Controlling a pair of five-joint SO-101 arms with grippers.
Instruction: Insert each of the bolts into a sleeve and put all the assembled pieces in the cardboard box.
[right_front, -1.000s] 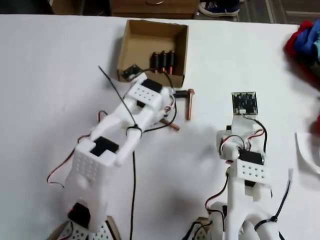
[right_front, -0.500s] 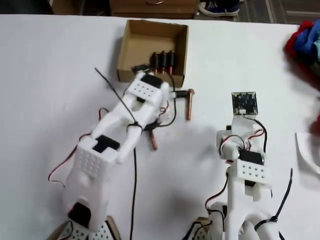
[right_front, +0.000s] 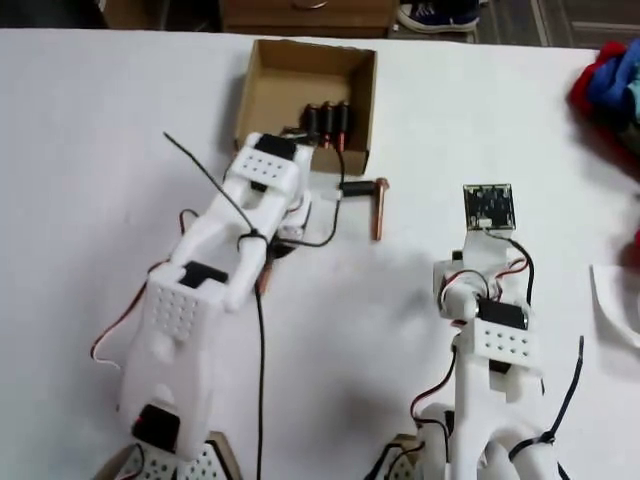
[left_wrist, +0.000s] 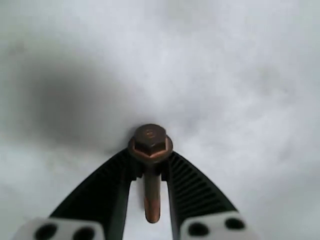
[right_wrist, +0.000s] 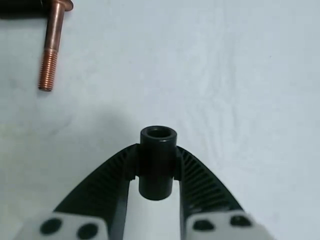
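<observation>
Insertion pending: left gripper (left_wrist: 151, 167) is pinching bolt (left_wrist: 150, 144) at lower centre, right gripper (right_wrist: 157, 155) is clamping sleeve (right_wrist: 157, 172) (bore showing); next move likely needing shank-to-bore alignment.

1. Left arm (right_front: 215, 265) stretches forward on a slant, its hand (left_wrist: 151, 165) clamped on a copper bolt (left_wrist: 150, 142)
2. Right arm (right_front: 490, 335) sits folded close to its base, its hand (right_wrist: 157, 155) clamped on a black sleeve (right_wrist: 158, 137)
</observation>
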